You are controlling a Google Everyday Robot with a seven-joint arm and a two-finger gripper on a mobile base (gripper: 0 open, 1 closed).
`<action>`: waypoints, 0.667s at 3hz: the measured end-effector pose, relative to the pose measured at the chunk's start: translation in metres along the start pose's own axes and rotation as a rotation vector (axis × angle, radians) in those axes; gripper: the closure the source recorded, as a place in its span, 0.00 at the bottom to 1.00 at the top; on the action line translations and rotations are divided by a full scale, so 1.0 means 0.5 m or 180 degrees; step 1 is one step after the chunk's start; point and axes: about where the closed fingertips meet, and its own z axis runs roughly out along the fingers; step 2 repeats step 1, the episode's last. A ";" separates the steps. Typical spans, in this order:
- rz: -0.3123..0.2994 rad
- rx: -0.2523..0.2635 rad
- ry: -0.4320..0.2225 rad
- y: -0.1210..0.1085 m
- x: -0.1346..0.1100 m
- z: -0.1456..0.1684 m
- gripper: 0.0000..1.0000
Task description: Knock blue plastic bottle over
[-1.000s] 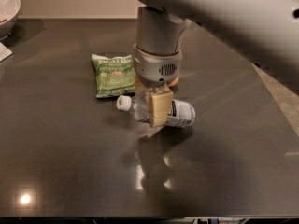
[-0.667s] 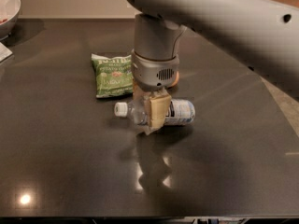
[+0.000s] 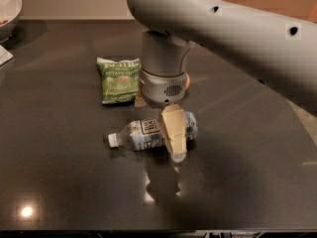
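Note:
The blue plastic bottle (image 3: 146, 134) lies on its side on the dark table (image 3: 64, 172), white cap pointing left and label facing up. My gripper (image 3: 175, 145) hangs from the big grey arm directly over the bottle's right half. Its beige tip crosses in front of the bottle and hides part of the bottle's base end. I cannot tell whether it touches the bottle.
A green chip bag (image 3: 119, 80) lies flat just behind the bottle, to the left of the wrist. A white bowl (image 3: 7, 6) stands at the far left corner. The table's front edge runs along the bottom and its right edge lies under the arm.
The gripper has moved down a little and opened wider. The bottle has come down onto the table, a little left, and more of its length now shows.

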 end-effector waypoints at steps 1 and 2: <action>0.0000 0.0000 0.0000 0.000 0.000 0.000 0.00; 0.0000 0.0000 0.0000 0.000 0.000 0.000 0.00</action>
